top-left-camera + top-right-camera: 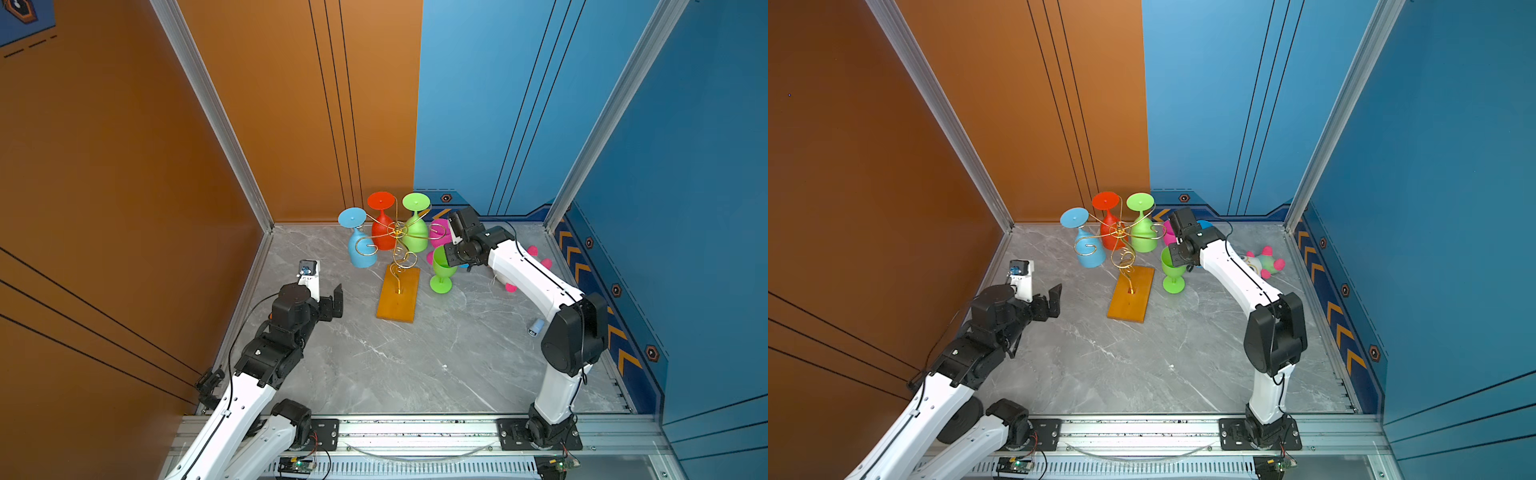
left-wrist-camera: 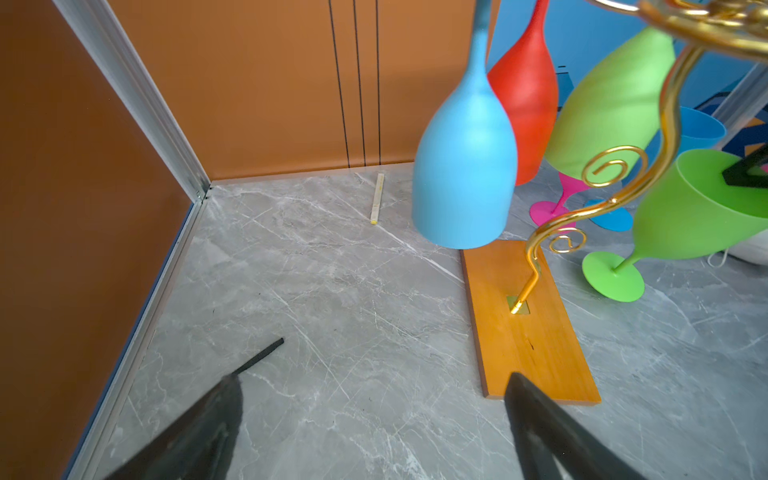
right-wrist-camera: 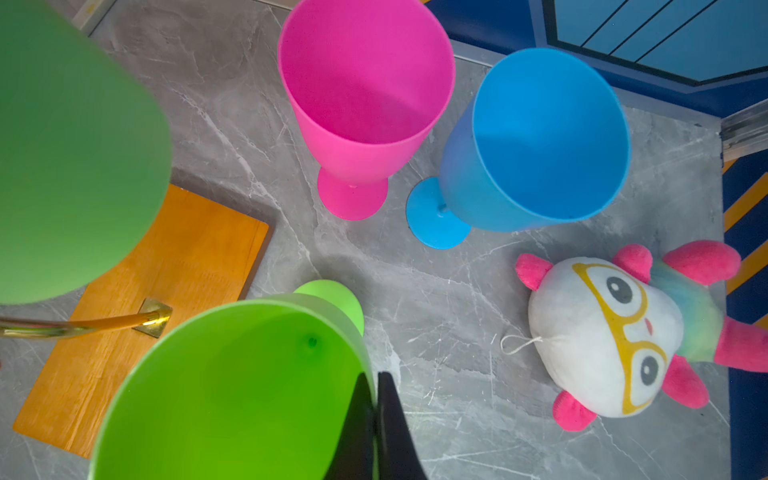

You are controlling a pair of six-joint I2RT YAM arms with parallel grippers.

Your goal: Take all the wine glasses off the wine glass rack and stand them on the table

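A: Which step is this, do you think?

B: I judge it is the setting down. The right gripper (image 3: 374,376) is closed tightly on the rim of a bright green plastic wine glass (image 1: 441,266), with one finger inside the bowl and one outside. This glass is already off the gold wire wine glass rack (image 1: 397,301). It is tilted, just beside the rack's orange-brown wooden base. Whether its foot touches the grey marble table (image 1: 395,365), I cannot tell.

A: How can it be done well?

B: Make the stem upright first and put the foot flat. Only then open the jaws and lift the inner finger straight up, so it does not drag the rim. Stay clear of the base.

A: And the left gripper (image 2: 399,359)?

B: It is spread wide and holds nothing, high over the table near the base.

A: Please count the things.

B: There are six glasses. Three hang upside down on the rack: a light blue hanging glass (image 1: 362,249), a red hanging glass (image 1: 381,235) and a green hanging glass (image 1: 417,237). Three are off it: the gripped one, a pink upright glass (image 3: 361,95) and a blue upright glass (image 3: 540,141). There is one rack and one white and pink plush toy (image 3: 602,336).
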